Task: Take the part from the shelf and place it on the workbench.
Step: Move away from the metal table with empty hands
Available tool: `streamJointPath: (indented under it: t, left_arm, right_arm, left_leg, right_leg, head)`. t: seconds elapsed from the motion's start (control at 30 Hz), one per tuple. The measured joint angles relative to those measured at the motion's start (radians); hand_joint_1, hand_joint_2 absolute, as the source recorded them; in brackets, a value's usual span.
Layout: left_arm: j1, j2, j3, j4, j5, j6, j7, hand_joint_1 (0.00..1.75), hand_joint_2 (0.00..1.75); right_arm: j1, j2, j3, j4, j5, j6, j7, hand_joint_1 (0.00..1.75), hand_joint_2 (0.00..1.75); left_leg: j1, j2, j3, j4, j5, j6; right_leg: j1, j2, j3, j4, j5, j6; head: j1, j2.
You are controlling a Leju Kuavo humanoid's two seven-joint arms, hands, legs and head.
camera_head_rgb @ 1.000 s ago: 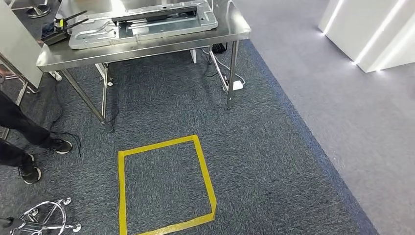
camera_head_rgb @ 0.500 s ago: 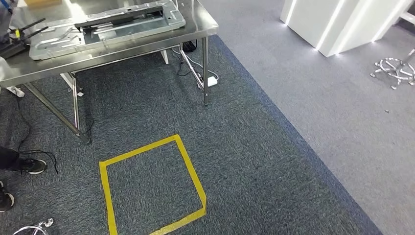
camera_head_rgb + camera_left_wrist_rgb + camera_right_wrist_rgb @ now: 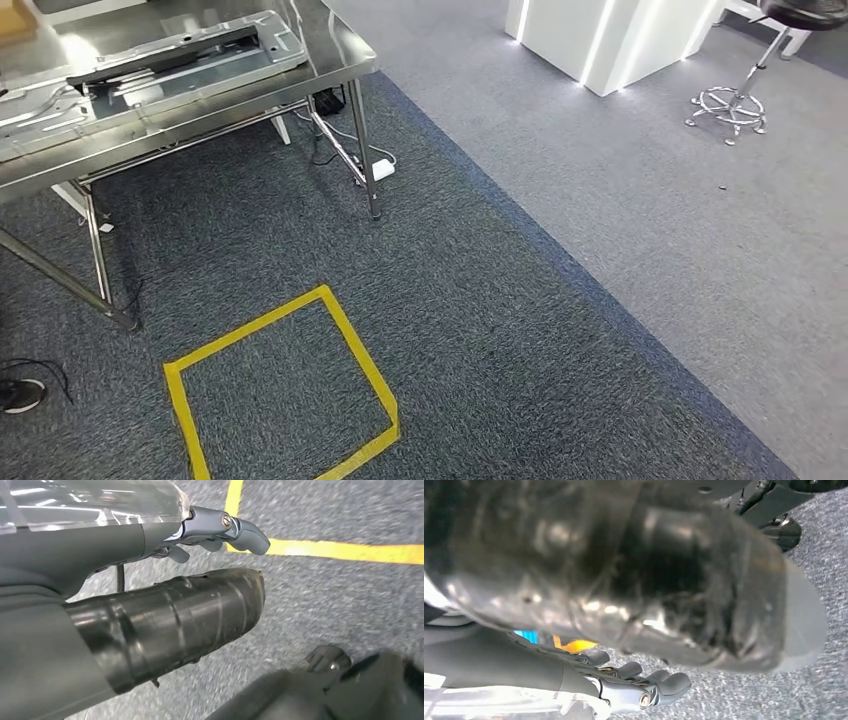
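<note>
The steel workbench (image 3: pixel 345 55) stands at the upper left of the head view. A large pressed metal panel (image 3: pixel 180 62) lies on it. My left hand (image 3: pixel 165 605) hangs over the dark carpet near a yellow tape line (image 3: pixel 340 550); its fingers (image 3: pixel 225 527) are loosely bent, apart from the thumb, with nothing in them. My right hand (image 3: pixel 624 580) also hangs over the carpet. Its thumb is a blurred mass close to the camera, and its fingers (image 3: pixel 639 682) hold nothing.
A yellow tape square (image 3: pixel 350 340) marks the dark carpet below the bench. A white power strip (image 3: pixel 383 168) and cables lie by the bench leg. A white lit pillar (image 3: pixel 590 40) and a stool (image 3: pixel 735 100) stand on lighter carpet at the upper right. A person's shoe (image 3: pixel 15 395) shows at the left edge.
The camera has turned right, so the whole scene has slid left. The person's legs have left the picture and the stool has come in at the upper right.
</note>
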Motion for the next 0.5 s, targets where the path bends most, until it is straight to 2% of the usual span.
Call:
streamJointPath:
  t: [0.03, 0.1, 0.13, 0.17, 0.23, 0.27, 0.3, 0.33, 0.37, 0.4, 0.43, 0.5]
  left_arm:
    - [-0.001, 0.001, 0.000, 0.000, 0.000, 0.001, -0.005, 0.00, 0.00]
    - [-0.004, 0.000, 0.000, 0.000, 0.000, 0.002, -0.012, 0.00, 0.00]
    - [-0.004, -0.001, 0.000, 0.000, 0.000, 0.003, -0.013, 0.00, 0.00]
    - [-0.004, -0.001, 0.001, 0.000, 0.000, 0.003, -0.013, 0.00, 0.00]
    - [0.000, -0.003, 0.001, 0.000, 0.000, 0.003, -0.011, 0.00, 0.00]
    - [0.001, -0.003, 0.002, 0.000, 0.000, 0.002, -0.007, 0.00, 0.00]
    - [0.002, -0.003, 0.003, 0.000, 0.000, 0.002, -0.003, 0.00, 0.00]
    - [0.002, -0.002, 0.004, 0.000, 0.000, 0.001, 0.002, 0.00, 0.00]
    - [0.001, -0.002, 0.006, 0.000, 0.000, 0.001, 0.005, 0.00, 0.00]
    - [-0.001, -0.002, 0.006, 0.000, 0.000, 0.001, 0.007, 0.00, 0.00]
    - [-0.002, -0.002, 0.007, 0.000, 0.000, 0.000, 0.008, 0.00, 0.00]
    - [-0.003, -0.003, 0.008, 0.000, 0.000, 0.000, 0.009, 0.00, 0.00]
  right_arm:
    - [0.000, 0.001, 0.000, 0.000, 0.000, 0.000, 0.001, 0.00, 0.00]
    - [0.001, 0.001, 0.000, 0.000, 0.000, 0.000, 0.003, 0.00, 0.00]
    - [0.002, 0.001, 0.000, 0.000, 0.000, 0.000, 0.004, 0.00, 0.00]
    - [0.003, 0.001, 0.000, 0.000, 0.000, 0.000, 0.005, 0.00, 0.00]
    - [0.002, 0.001, 0.000, 0.000, 0.001, 0.000, 0.006, 0.00, 0.00]
    - [0.001, 0.001, 0.000, 0.000, 0.002, 0.000, 0.007, 0.00, 0.00]
    - [0.001, 0.001, 0.000, 0.000, 0.004, 0.000, 0.007, 0.00, 0.00]
    - [0.002, 0.001, 0.000, 0.000, 0.006, 0.000, 0.007, 0.00, 0.00]
    - [0.003, 0.001, 0.000, 0.000, 0.007, 0.000, 0.008, 0.00, 0.00]
    - [0.004, 0.001, 0.000, 0.000, 0.009, 0.000, 0.008, 0.00, 0.00]
    - [0.004, 0.001, 0.000, 0.000, 0.011, 0.001, 0.008, 0.00, 0.00]
    - [0.002, 0.000, 0.001, 0.000, 0.013, 0.001, 0.008, 0.00, 0.00]
  left_leg:
    - [-0.002, -0.009, 0.004, -0.014, 0.000, 0.003]
    - [-0.002, 0.010, 0.005, -0.021, 0.008, 0.010]
    - [-0.001, 0.021, 0.007, -0.028, 0.014, 0.016]
    - [0.001, 0.034, 0.009, -0.035, 0.021, 0.023]
    - [0.000, 0.063, 0.006, -0.041, 0.028, 0.033]
    - [-0.002, 0.077, 0.002, -0.039, 0.029, 0.035]
    - [-0.004, 0.092, -0.002, -0.037, 0.029, 0.035]
    - [-0.005, 0.106, -0.004, -0.035, 0.028, 0.035]
    - [-0.005, 0.119, -0.007, -0.032, 0.027, 0.034]
    - [-0.005, 0.131, -0.008, -0.029, 0.025, 0.033]
    - [-0.005, 0.141, -0.008, -0.025, 0.022, 0.030]
    - [-0.010, 0.158, -0.008, -0.016, 0.014, 0.019]
  right_leg:
    - [-0.002, 0.009, -0.003, -0.001, 0.004, 0.006]
    - [-0.004, 0.023, -0.008, -0.004, 0.011, 0.020]
    - [-0.002, 0.012, -0.012, 0.002, 0.007, 0.025]
    - [0.000, -0.009, -0.023, 0.023, -0.010, 0.028]
    - [0.003, -0.061, -0.069, 0.123, -0.074, 0.032]
    - [0.003, -0.073, -0.099, 0.190, -0.108, 0.035]
    - [0.002, -0.078, -0.120, 0.242, -0.128, 0.037]
    - [0.001, -0.081, -0.126, 0.264, -0.130, 0.039]
    - [0.001, -0.085, -0.112, 0.247, -0.114, 0.040]
    - [0.001, -0.094, -0.078, 0.192, -0.085, 0.040]
    - [0.002, -0.113, -0.037, 0.119, -0.060, 0.037]
    - [0.006, -0.147, 0.021, 0.015, -0.030, 0.025]
  head:
    - [0.000, 0.000]
    - [0.000, 0.000]
    - [0.001, 0.000]
    - [0.002, 0.000]
    - [0.003, 0.000]
    - [0.004, 0.000]
    - [0.004, 0.000]
    - [0.004, 0.000]
    - [0.004, 0.000]
    - [0.004, 0.000]
    - [0.004, 0.000]
    - [0.004, 0.000]
